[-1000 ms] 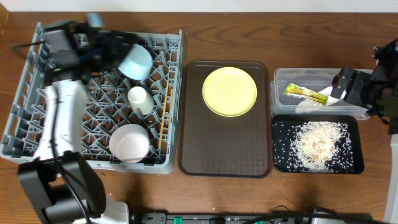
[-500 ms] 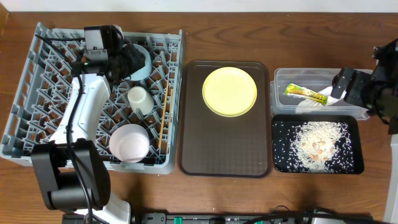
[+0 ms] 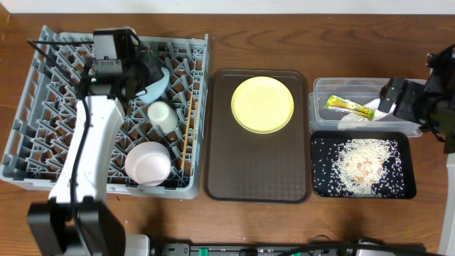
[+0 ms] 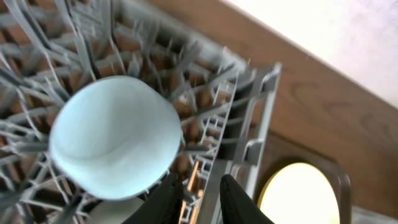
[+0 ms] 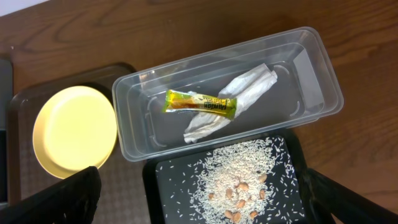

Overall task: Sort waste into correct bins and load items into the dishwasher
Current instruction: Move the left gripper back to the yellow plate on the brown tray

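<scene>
The dish rack (image 3: 39,121) occupies the left end of the counter (image 3: 284,43), spanning from the far edge almost to the near edge. It holds one light blue bowl (image 4: 112,137), mouth down among the pegs in its far-right part, one white cup (image 3: 161,114) just nearer, one white bowl (image 3: 148,163) towards the near side, and the wooden chopsticks (image 3: 188,135) along its right side, lying too close together to count. The left gripper (image 4: 200,190) hangs beside the blue bowl, released: its fingers stand a narrow gap apart and grasp nothing. One brown serving tray (image 3: 256,167) lies at the counter's middle and carries one yellow plate (image 3: 262,104) on its far half. At the right end, one clear tub (image 5: 298,87) sits on the far side and contains one yellow-green sachet (image 5: 200,104) resting on one white napkin (image 5: 242,93). One black tray (image 3: 405,186) lies just beside the tub on the near side and holds a heap of rice scraps (image 3: 362,165) with loose grains scattered around it. The right gripper (image 5: 199,177) hovers above these two bins, fingers spread wide and empty. The counter is dark brown wood with visible grain. A pale surface runs beyond its far edge.
</scene>
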